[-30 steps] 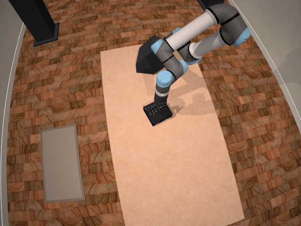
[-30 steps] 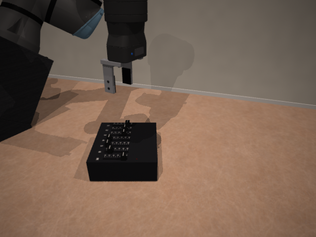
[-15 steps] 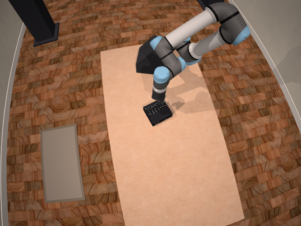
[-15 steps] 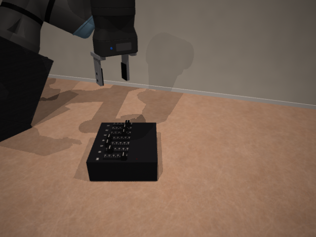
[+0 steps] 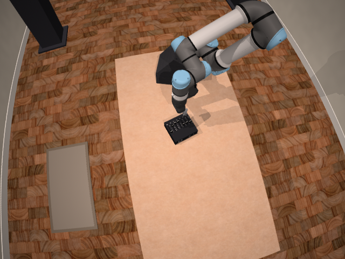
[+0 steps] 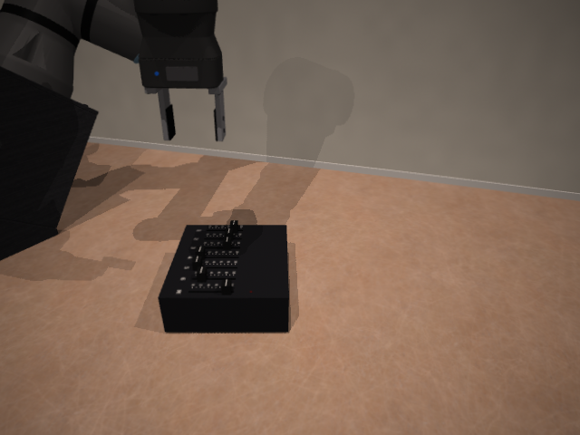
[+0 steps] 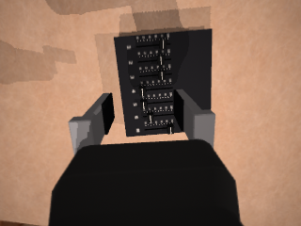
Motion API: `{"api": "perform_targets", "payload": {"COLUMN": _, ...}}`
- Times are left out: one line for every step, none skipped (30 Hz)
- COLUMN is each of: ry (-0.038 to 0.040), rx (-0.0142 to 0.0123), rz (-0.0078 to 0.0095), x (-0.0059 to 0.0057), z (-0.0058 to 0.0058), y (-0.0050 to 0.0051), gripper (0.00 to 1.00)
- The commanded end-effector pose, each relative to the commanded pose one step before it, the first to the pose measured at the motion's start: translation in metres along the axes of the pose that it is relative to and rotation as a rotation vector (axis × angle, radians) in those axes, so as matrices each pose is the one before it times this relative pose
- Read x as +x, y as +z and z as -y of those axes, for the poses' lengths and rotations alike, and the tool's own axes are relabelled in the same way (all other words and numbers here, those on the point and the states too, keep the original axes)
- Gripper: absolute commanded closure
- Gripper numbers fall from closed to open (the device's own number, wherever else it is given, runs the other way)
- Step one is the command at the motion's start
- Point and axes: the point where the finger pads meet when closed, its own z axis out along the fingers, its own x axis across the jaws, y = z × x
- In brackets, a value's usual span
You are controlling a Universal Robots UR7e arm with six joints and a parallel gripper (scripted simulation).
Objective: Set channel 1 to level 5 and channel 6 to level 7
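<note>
The black lighting desk [image 5: 184, 134] [image 6: 265, 271] [image 7: 198, 52] stands flat on the table. It has several faders in parallel slots; their channel numbers are too small to read surely. In the wrist view the top three caps [image 7: 163, 43] [image 7: 161, 59] [image 7: 162, 74] stand toward the right of their slots. The fourth cap [image 7: 143, 90] and fifth cap [image 7: 144, 104] stand near the left ends, the sixth cap [image 7: 150, 118] a little right of them, and the bottom cap [image 7: 170, 129] near the right end. My gripper [image 5: 185, 113] [image 6: 194, 139] [image 7: 143, 104] is open and empty, above the desk, touching nothing.
The tan table top [image 5: 200, 192] [image 6: 398, 304] surrounds the desk. A dark angular block [image 5: 167, 68] [image 6: 33, 163] stands beside the arm, behind the desk in the top view. A grey panel [image 5: 69, 186] lies left of the table. Arm shadows fall across the desk and table.
</note>
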Motion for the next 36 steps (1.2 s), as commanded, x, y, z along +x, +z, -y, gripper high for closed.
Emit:
{"api": "perform_targets", "payload": {"ry": 0.18794, "rx": -0.00911, "rz": 0.00966, "x": -0.0037, "z": 0.00007, "y": -0.00421, "gripper": 0.0}}
{"api": "perform_targets", "payload": {"ry": 0.08444, "rx": -0.00005, "rz": 0.00179, "x": -0.00095, "z": -0.00037, "y": -0.00092, "gripper": 0.0}}
{"api": "perform_targets", "payload": {"ry": 0.05031, "rx": 0.0007, "rz": 0.00053, "x": -0.00091, "z": -0.00049, "y": -0.00091, "gripper": 0.0}}
{"api": "perform_targets", "payload": {"ry": 0.04995, "rx": 0.0007, "rz": 0.00055, "x": -0.00088, "z": -0.00058, "y": -0.00089, "gripper": 0.0}}
{"api": "perform_targets", "payload": {"ry": 0.04953, "rx": 0.00069, "rz": 0.00057, "x": -0.00084, "z": -0.00066, "y": -0.00087, "gripper": 0.0}}
{"api": "perform_targets", "payload": {"ry": 0.04675, "rx": 0.00075, "rz": 0.00051, "x": -0.00081, "z": -0.00073, "y": -0.00085, "gripper": 0.0}}
{"api": "perform_targets", "payload": {"ry": 0.04496, "rx": 0.00078, "rz": 0.00049, "x": -0.00076, "z": -0.0008, "y": -0.00083, "gripper": 0.0}}
{"api": "perform_targets", "payload": {"ry": 0.04551, "rx": 0.00074, "rz": 0.00055, "x": -0.00072, "z": -0.00086, "y": -0.00081, "gripper": 0.0}}
{"api": "perform_targets", "payload": {"ry": 0.04557, "rx": 0.0007, "rz": 0.00059, "x": -0.00068, "z": -0.00092, "y": -0.00079, "gripper": 0.0}}
{"api": "perform_targets", "payload": {"ry": 0.04549, "rx": 0.00066, "rz": 0.00063, "x": -0.00063, "z": -0.00097, "y": -0.00077, "gripper": 0.0}}
{"api": "perform_targets", "payload": {"ry": 0.04546, "rx": 0.00062, "rz": 0.00067, "x": -0.00058, "z": -0.00102, "y": -0.00075, "gripper": 0.0}}
{"api": "perform_targets", "payload": {"ry": 0.04545, "rx": 0.00057, "rz": 0.00071, "x": -0.00053, "z": -0.00106, "y": -0.00072, "gripper": 0.0}}
{"api": "perform_targets", "payload": {"ry": 0.04545, "rx": 0.00051, "rz": 0.00074, "x": -0.00047, "z": -0.00109, "y": -0.0007, "gripper": 0.0}}
{"api": "perform_targets", "payload": {"ry": 0.04544, "rx": 0.00044, "rz": 0.00077, "x": -0.00042, "z": -0.00112, "y": -0.00067, "gripper": 0.0}}
{"api": "perform_targets", "payload": {"ry": 0.04543, "rx": 0.00037, "rz": 0.0008, "x": -0.00036, "z": -0.00114, "y": -0.00065, "gripper": 0.0}}
{"api": "perform_targets", "payload": {"ry": 0.04116, "rx": 0.00047, "rz": 0.00073, "x": -0.00031, "z": -0.00115, "y": -0.00062, "gripper": 0.0}}
{"api": "perform_targets", "payload": {"ry": 0.0, "rx": 0.0, "rz": 0.0, "x": 0.0, "z": 0.0, "y": 0.0, "gripper": 0.0}}
{"api": "perform_targets", "payload": {"ry": 0.0, "rx": 0.0, "rz": 0.0, "x": 0.0, "z": 0.0, "y": 0.0, "gripper": 0.0}}
{"api": "perform_targets", "payload": {"ry": 0.03914, "rx": 0.00048, "rz": 0.00072, "x": -0.00026, "z": -0.00115, "y": -0.0006, "gripper": 0.0}}
{"api": "perform_targets", "payload": {"ry": 0.0379, "rx": 0.00045, "rz": 0.00071, "x": -0.00021, "z": -0.00115, "y": -0.00057, "gripper": 0.0}}
{"api": "perform_targets", "payload": {"ry": 0.03661, "rx": 0.00043, "rz": 0.00071, "x": -0.00017, "z": -0.00115, "y": -0.00055, "gripper": 0.0}}
{"api": "perform_targets", "payload": {"ry": 0.03529, "rx": 0.0004, "rz": 0.0007, "x": -0.00013, "z": -0.00113, "y": -0.00052, "gripper": 0.0}}
{"api": "perform_targets", "payload": {"ry": 0.03392, "rx": 0.00038, "rz": 0.00069, "x": -0.00009, "z": -0.00112, "y": -0.0005, "gripper": 0.0}}
{"api": "perform_targets", "payload": {"ry": 0.03252, "rx": 0.00035, "rz": 0.00068, "x": -0.00006, "z": -0.00109, "y": -0.00047, "gripper": 0.0}}
{"api": "perform_targets", "payload": {"ry": 0.0311, "rx": 0.00033, "rz": 0.00066, "x": -0.00002, "z": -0.00106, "y": -0.00045, "gripper": 0.0}}
{"api": "perform_targets", "payload": {"ry": 0.02964, "rx": 0.0003, "rz": 0.00064, "x": 0.0, "z": -0.00103, "y": -0.00042, "gripper": 0.0}}
{"api": "perform_targets", "payload": {"ry": 0.02816, "rx": 0.00028, "rz": 0.00062, "x": 0.00003, "z": -0.001, "y": -0.0004, "gripper": 0.0}}
{"api": "perform_targets", "payload": {"ry": 0.02667, "rx": 0.00025, "rz": 0.0006, "x": 0.00005, "z": -0.00096, "y": -0.00037, "gripper": 0.0}}
{"api": "perform_targets", "payload": {"ry": 0.02516, "rx": 0.00023, "rz": 0.00057, "x": 0.00007, "z": -0.00091, "y": -0.00035, "gripper": 0.0}}
{"api": "perform_targets", "payload": {"ry": 0.02365, "rx": 0.00021, "rz": 0.00055, "x": 0.00008, "z": -0.00087, "y": -0.00033, "gripper": 0.0}}
{"api": "perform_targets", "payload": {"ry": 0.02213, "rx": 0.00019, "rz": 0.00052, "x": 0.00009, "z": -0.00082, "y": -0.0003, "gripper": 0.0}}
{"api": "perform_targets", "payload": {"ry": 0.02062, "rx": 0.00017, "rz": 0.00049, "x": 0.0001, "z": -0.00077, "y": -0.00028, "gripper": 0.0}}
{"api": "perform_targets", "payload": {"ry": 0.01911, "rx": 0.00015, "rz": 0.00046, "x": 0.00011, "z": -0.00072, "y": -0.00026, "gripper": 0.0}}
{"api": "perform_targets", "payload": {"ry": 0.0, "rx": 0.0, "rz": 0.0, "x": 0.0, "z": 0.0, "y": 0.0, "gripper": 0.0}}
{"api": "perform_targets", "payload": {"ry": 0.0, "rx": 0.0, "rz": 0.0, "x": 0.0, "z": 0.0, "y": 0.0, "gripper": 0.0}}
{"api": "perform_targets", "payload": {"ry": 0.01761, "rx": 0.00014, "rz": 0.00043, "x": 0.00011, "z": -0.00067, "y": -0.00024, "gripper": 0.0}}
